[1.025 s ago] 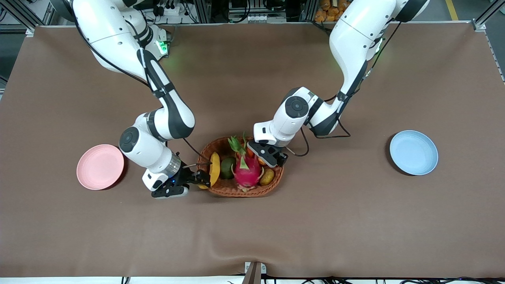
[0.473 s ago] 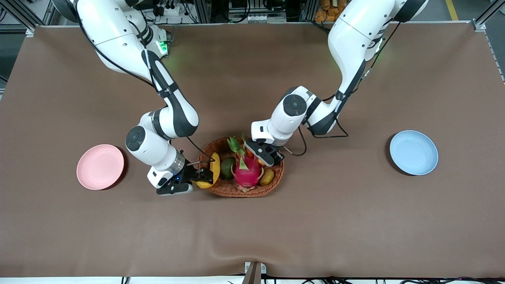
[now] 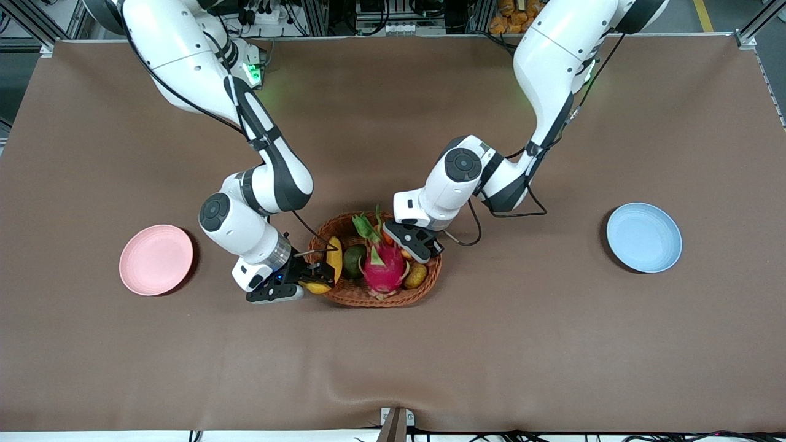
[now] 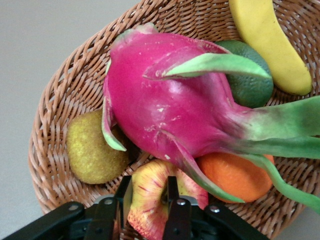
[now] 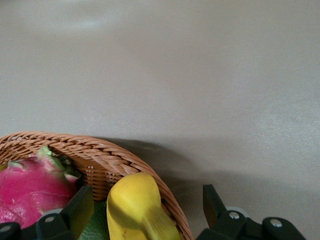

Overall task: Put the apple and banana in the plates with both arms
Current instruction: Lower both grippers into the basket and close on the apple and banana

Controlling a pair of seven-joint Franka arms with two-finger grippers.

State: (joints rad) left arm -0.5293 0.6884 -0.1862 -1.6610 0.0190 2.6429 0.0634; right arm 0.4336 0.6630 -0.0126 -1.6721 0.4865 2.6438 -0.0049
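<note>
Claws first: the left claw (image 4: 148, 212) is down in the basket (image 3: 344, 296), its fingers (image 4: 171, 212) pinching the apple (image 4: 150, 192) at the rim end toward the robots; the right claw (image 5: 145, 212) sits at the basket's end toward the right arm, spread wide around the banana (image 3: 333, 263), not yet closed on it. Risks, as I judge them: the apple is wedged under the dragon fruit (image 4: 170, 110) and against the orange piece (image 4: 235, 175), so a lift could drag those along or tip the basket; the banana leans on the rim, so a closing grip might roll it out onto the tabletop (image 3: 393, 356). Also in the basket: a dark green fruit (image 4: 250, 82) and a brownish kiwi (image 4: 92, 152). Both plates, the pink plate (image 3: 156, 259) and the blue plate (image 3: 643, 237), lie empty, well apart from the basket.
</note>
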